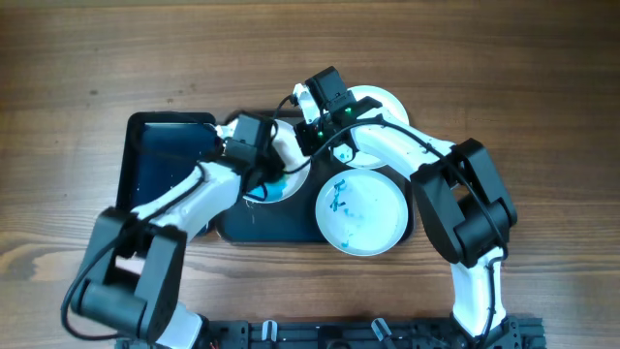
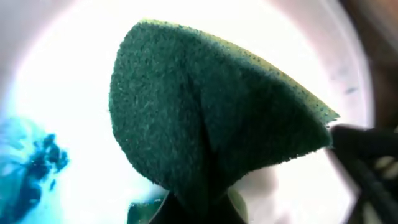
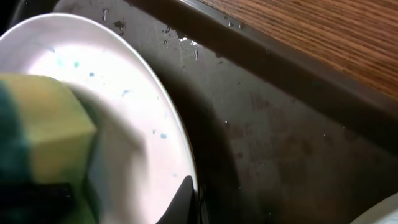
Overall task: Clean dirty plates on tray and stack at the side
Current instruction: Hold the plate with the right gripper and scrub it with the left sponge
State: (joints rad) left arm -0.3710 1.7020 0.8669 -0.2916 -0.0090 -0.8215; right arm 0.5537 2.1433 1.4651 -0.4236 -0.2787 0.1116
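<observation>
A white plate (image 1: 283, 186) with a blue smear lies on the dark tray (image 1: 242, 229) at its left. My left gripper (image 1: 267, 173) is shut on a green sponge (image 2: 217, 112) and presses it onto this plate (image 2: 62, 81), beside the blue stain (image 2: 25, 162). My right gripper (image 1: 306, 155) is shut on the same plate's rim (image 3: 180, 149), with one finger (image 3: 186, 199) lying over the edge. The sponge's yellow-green side (image 3: 43, 137) also shows in the right wrist view. A second stained plate (image 1: 360, 211) lies on the tray's right. A third plate (image 1: 380, 100) lies behind it, partly hidden by my right arm.
A smaller deep black tray (image 1: 165, 155) stands against the big tray's left side. The big tray's wet floor (image 3: 280, 143) and low rim border the wooden table (image 3: 323, 37). Both arms reach over the tray.
</observation>
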